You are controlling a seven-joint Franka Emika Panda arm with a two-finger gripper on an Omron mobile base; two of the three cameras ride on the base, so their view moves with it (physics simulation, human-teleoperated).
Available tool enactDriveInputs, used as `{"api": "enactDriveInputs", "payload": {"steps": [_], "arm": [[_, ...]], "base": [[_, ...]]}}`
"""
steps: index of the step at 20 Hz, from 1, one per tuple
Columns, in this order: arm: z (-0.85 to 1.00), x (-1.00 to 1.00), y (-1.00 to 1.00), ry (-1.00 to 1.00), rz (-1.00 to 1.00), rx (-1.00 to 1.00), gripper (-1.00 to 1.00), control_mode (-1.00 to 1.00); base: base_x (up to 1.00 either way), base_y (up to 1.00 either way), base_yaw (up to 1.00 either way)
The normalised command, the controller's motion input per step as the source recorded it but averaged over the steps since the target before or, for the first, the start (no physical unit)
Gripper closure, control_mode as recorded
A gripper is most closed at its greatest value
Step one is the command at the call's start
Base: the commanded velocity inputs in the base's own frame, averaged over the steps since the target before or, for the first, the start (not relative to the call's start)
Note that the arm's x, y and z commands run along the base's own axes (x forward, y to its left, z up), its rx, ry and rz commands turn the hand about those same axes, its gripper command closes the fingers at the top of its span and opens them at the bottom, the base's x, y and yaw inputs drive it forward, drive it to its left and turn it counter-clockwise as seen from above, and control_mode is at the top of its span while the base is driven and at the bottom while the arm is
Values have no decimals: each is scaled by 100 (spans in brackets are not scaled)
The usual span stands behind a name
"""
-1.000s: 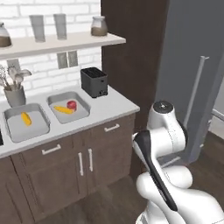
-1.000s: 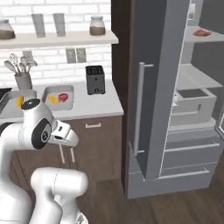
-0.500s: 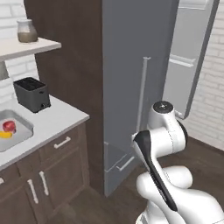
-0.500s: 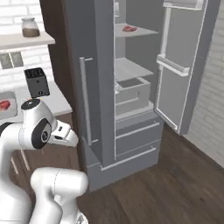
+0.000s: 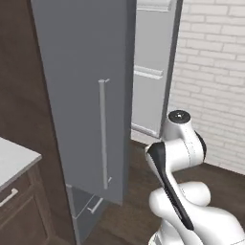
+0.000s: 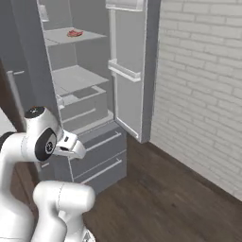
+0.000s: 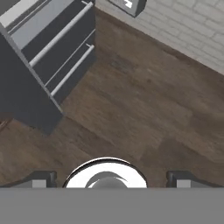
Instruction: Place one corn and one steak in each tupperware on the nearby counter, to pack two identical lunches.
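Your base has swung away from the pale grey bench (image 5: 12,160) toward the open grey fridge (image 6: 71,99). A flat red marbled steak (image 6: 73,33) lies on its top shelf, at eleven o'clock. Your tool (image 7: 109,180) gapes wide, empty.

The white arm (image 5: 178,158) is folded up tight above its base, elbow raised and forearm doubled back down along the body. Its wrist points downward. The claw (image 7: 109,180) hangs open and empty, its two dark fingertips (image 7: 41,179) spread wide to either side, nothing between them.
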Motion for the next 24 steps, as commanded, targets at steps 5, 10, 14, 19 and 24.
{"api": "enactDriveInputs", "payload": {"steps": [5,10,14,19,24], "arm": [[0,0,0,0,0,0,-100,100],[0,0,0,0,0,0,-100,100],[0,0,0,0,0,0,-100,100],[0,0,0,0,0,0,-100,100],[0,0,0,0,0,0,-100,100]], "base": [[100,-90,-4],[100,-60,11],[25,-7,66],[16,0,84],[87,-31,35]]}}
